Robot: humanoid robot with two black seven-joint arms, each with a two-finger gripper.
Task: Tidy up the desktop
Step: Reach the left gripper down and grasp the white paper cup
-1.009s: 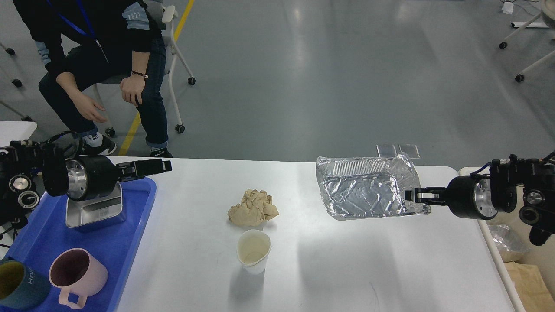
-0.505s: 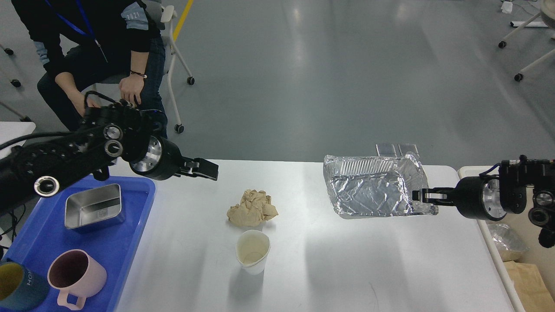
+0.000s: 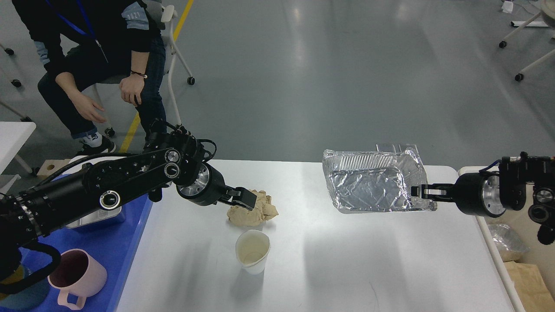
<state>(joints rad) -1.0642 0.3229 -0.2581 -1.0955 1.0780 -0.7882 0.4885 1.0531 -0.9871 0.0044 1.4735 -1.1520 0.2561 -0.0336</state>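
Head view. The white tabletop [image 3: 347,264] fills the lower centre of the frame, with a blue tray [image 3: 130,242] at its lower left edge. The left hand [image 3: 243,200] reaches in from the left and sits at the near-left edge of a crumpled brown paper ball [image 3: 256,210] at centre; its fingers are seen dark and end-on, so whether they are parted or closed cannot be told, and no grasp on the paper is evident. Just below the ball stands a white paper cup [image 3: 253,251], upright and apart from it. At right of centre, the right hand [image 3: 417,190] is closed on the right rim of a crumpled foil container [image 3: 375,186], which is held tilted, its open side toward the camera and apparently lifted off the tabletop. A pink mug [image 3: 76,273] and a partly hidden metal box [image 3: 93,216] rest on the tray; a seated person [image 3: 99,56] occupies the upper left.

The step in hand appears to be reaching for the white paper cup. To do it well, the left fingers should straddle the cup, close gently since a paper cup crushes easily, and rise straight up so that the arm does not sweep the paper ball beside it. The foil container should be kept level and clear of the left arm's path.
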